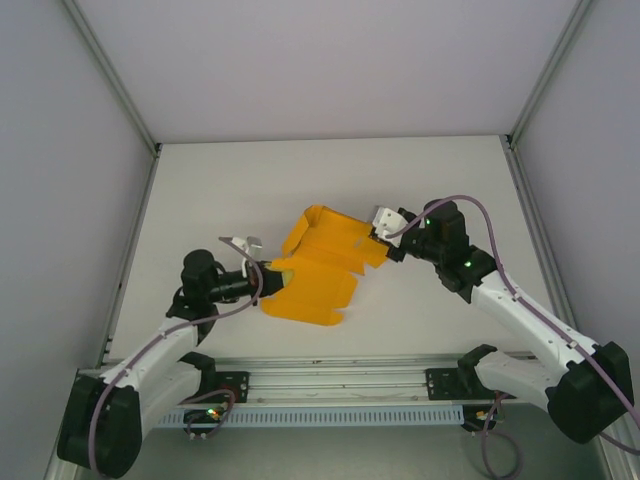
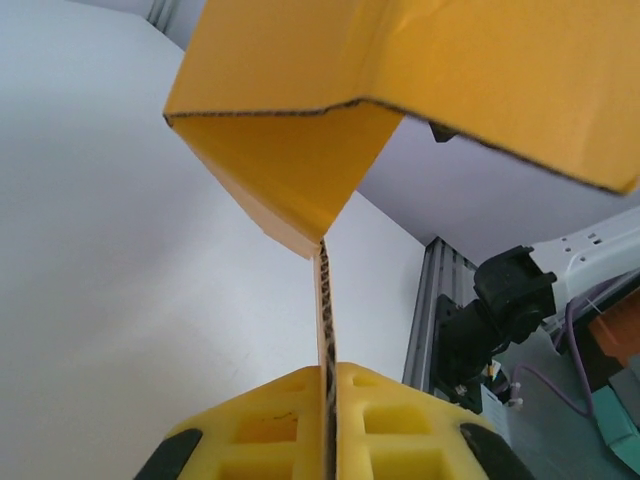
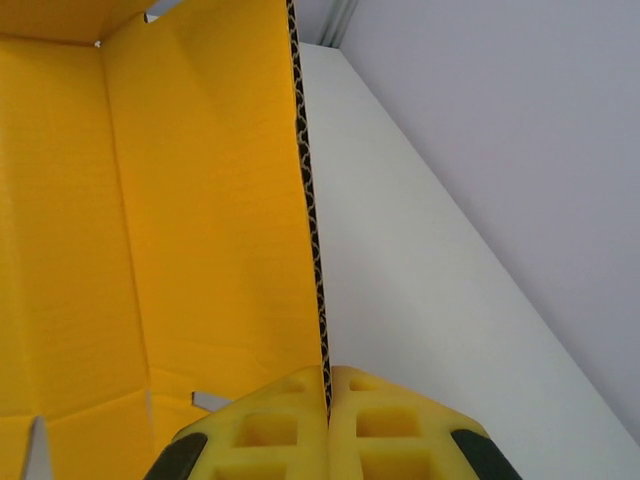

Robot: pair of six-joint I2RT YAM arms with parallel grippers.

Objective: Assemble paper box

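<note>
The paper box (image 1: 318, 272), an orange-yellow corrugated card sheet with some flaps folded up, is at the middle of the white bench (image 1: 300, 180), towards its front edge, between the two arms. The left fingers (image 2: 262, 428), yellow foam pads, are closed on the sheet's left edge, and the fluted rim runs straight up between them. The right fingers (image 3: 400, 425) are clamped the same way on the far-right flap, whose panel spreads out to their left.

top: high, looking down, far | wrists: close-up, edge-on | shared: paper box (image 1: 320, 270)
</note>
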